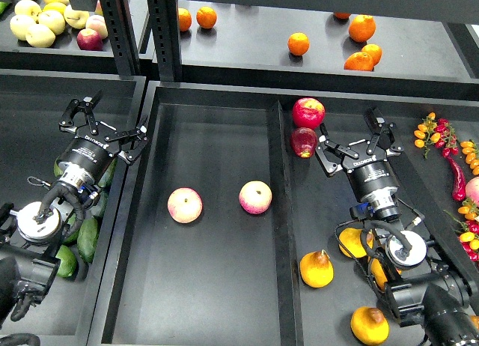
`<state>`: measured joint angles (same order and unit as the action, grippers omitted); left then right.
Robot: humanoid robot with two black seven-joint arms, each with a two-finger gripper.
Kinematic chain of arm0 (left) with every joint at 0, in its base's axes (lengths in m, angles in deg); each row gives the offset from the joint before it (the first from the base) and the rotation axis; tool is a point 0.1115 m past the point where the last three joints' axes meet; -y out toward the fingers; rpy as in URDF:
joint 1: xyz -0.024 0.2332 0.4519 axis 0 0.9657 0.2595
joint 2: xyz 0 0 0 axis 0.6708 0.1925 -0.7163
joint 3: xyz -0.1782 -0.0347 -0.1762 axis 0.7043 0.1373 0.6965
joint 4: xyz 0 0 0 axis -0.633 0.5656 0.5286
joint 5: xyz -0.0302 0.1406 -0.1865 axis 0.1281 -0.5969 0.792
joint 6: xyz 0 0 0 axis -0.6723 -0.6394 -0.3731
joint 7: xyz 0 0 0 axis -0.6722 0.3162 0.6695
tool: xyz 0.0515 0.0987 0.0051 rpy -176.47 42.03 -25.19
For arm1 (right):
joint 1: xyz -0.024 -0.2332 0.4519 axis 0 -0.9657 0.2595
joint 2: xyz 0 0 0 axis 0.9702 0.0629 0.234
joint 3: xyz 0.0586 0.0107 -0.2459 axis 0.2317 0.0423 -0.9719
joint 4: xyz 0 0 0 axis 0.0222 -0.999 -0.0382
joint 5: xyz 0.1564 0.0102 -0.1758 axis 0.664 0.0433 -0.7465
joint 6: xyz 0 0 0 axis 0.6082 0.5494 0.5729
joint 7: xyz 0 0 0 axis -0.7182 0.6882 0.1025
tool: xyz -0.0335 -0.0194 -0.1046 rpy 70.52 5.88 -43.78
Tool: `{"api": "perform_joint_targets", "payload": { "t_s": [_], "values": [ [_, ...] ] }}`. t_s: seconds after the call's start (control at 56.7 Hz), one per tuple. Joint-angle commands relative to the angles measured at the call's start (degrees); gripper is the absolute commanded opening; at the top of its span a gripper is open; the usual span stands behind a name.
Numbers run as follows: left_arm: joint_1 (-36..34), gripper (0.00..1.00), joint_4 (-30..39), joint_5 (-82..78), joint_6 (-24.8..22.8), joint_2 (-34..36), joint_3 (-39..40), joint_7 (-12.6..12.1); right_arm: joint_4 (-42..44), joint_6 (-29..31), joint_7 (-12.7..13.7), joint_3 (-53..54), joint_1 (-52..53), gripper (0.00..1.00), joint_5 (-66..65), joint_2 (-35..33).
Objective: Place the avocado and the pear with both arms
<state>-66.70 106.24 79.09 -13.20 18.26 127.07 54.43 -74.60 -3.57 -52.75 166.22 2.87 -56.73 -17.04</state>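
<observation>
Avocado [88,238]: dark green, smooth, elongated; lies in the left bin, partly hidden under the left arm, beside other green ones.
Pear [316,269]: deep orange-yellow, squat, brownish top with a short dark stem; sits in the right bin, just left of the right arm, near similar pears.
Left gripper [105,127]: jaws spread, holding nothing, above the left bin's right edge.
Right gripper [358,144]: jaws spread, empty, near two red apples [306,125].
Writing: white lettering on both wrists, too small to read.
Middle bin [217,129]: two pink-yellow apples [219,201].
</observation>
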Motion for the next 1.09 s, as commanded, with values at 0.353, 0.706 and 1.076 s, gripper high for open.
{"api": "perform_joint_targets", "payload": {
  "t_s": [0.353,0.706,1.076],
  "values": [
    [10.5,1.0,6.6,0.1,0.0,0.0,-1.1,-0.3,-5.7,0.0,3.8,-0.3,-12.6,1.0,-0.4,0.0],
    [12.5,1.0,10.0,0.1,0.0,0.0,-3.1,-0.3,-10.6,0.0,2.8,-1.2,-14.0,1.0,0.8,0.0],
    [14.3,1.0,16.1,0.1,0.0,0.0,-1.9,0.0,-15.8,0.0,4.1,-1.2,-14.6,1.0,2.3,0.0]
  ]
}}
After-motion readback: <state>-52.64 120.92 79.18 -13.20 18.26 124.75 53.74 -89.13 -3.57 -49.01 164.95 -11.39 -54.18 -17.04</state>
